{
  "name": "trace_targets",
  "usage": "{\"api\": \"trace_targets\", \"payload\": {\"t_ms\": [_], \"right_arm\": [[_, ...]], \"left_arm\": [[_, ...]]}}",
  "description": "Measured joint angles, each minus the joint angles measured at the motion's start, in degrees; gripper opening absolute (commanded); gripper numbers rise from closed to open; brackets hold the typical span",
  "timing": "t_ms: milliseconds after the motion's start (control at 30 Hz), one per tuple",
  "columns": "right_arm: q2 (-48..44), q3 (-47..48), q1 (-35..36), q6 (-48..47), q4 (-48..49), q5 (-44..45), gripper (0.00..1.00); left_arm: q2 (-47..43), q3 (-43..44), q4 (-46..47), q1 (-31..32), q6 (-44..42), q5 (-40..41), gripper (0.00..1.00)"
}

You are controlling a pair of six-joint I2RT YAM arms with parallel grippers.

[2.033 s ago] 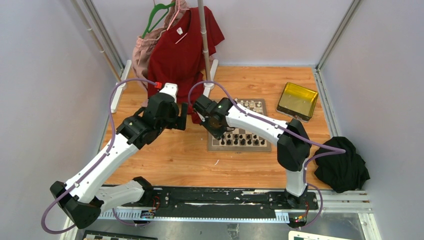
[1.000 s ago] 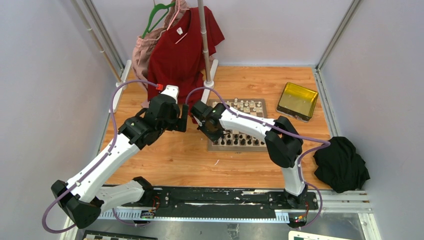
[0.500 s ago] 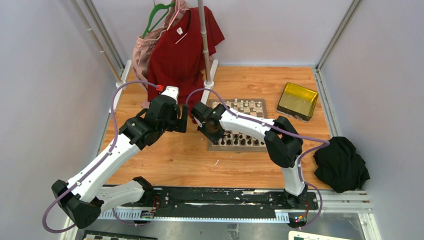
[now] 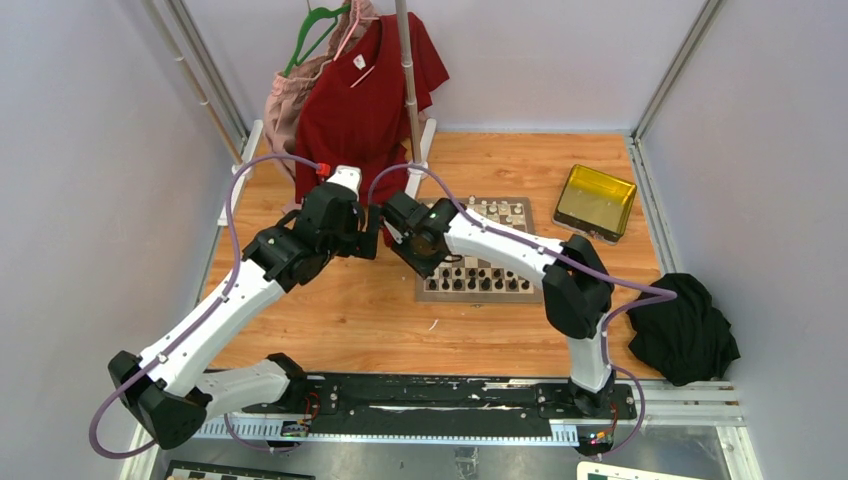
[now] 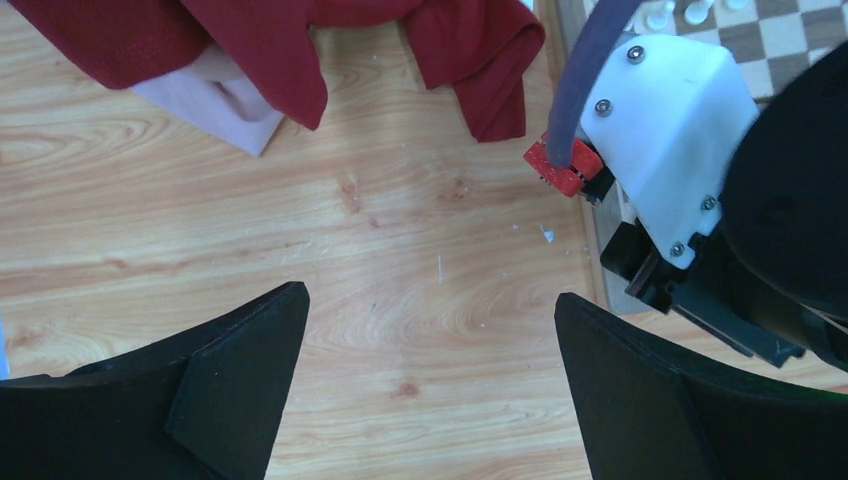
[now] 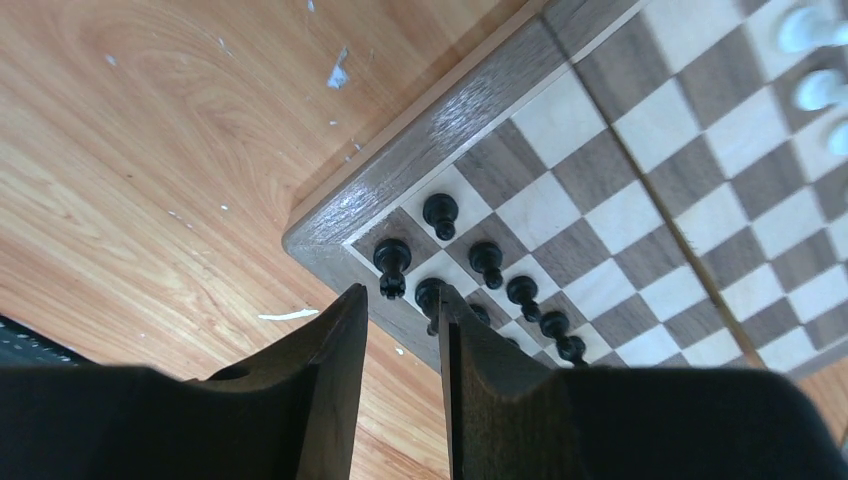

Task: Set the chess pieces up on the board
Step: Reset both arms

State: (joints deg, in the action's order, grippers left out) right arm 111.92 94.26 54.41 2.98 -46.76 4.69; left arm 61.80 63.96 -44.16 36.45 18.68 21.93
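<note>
Black chess pieces (image 6: 440, 212) fill the board (image 6: 640, 120) corner by the right gripper (image 6: 402, 300), slightly parted; left gripper (image 5: 428, 300) spread wide

Top external: fixed high, behind both arm bases (image 4: 590, 388), angled down and forward, takes in the whole table (image 4: 380, 330). Left wrist: close, lens angled down on bare wood left of the board (image 5: 770, 40). Right wrist: very close over the board's near-left corner. All 3 views share the board's left side.
</note>
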Motion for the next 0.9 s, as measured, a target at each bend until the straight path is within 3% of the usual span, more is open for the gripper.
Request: {"api": "trace_targets", "payload": {"t_ms": [333, 500, 900], "right_arm": [[-7.7, 7.9, -4.4, 0.0, -1.7, 3.5, 0.36], [-10.6, 7.7, -13.1, 0.4, -0.4, 7.6, 0.35], [-15.0, -8.7, -38.6, 0.9, 16.7, 13.4, 0.37]], "left_arm": [[3.0, 6.8, 1.0, 0.0, -1.2, 1.8, 1.0], [7.4, 9.1, 2.6, 0.0, -3.1, 2.4, 1.0], [10.4, 5.6, 11.4, -2.3, -6.5, 4.7, 1.0]]}}
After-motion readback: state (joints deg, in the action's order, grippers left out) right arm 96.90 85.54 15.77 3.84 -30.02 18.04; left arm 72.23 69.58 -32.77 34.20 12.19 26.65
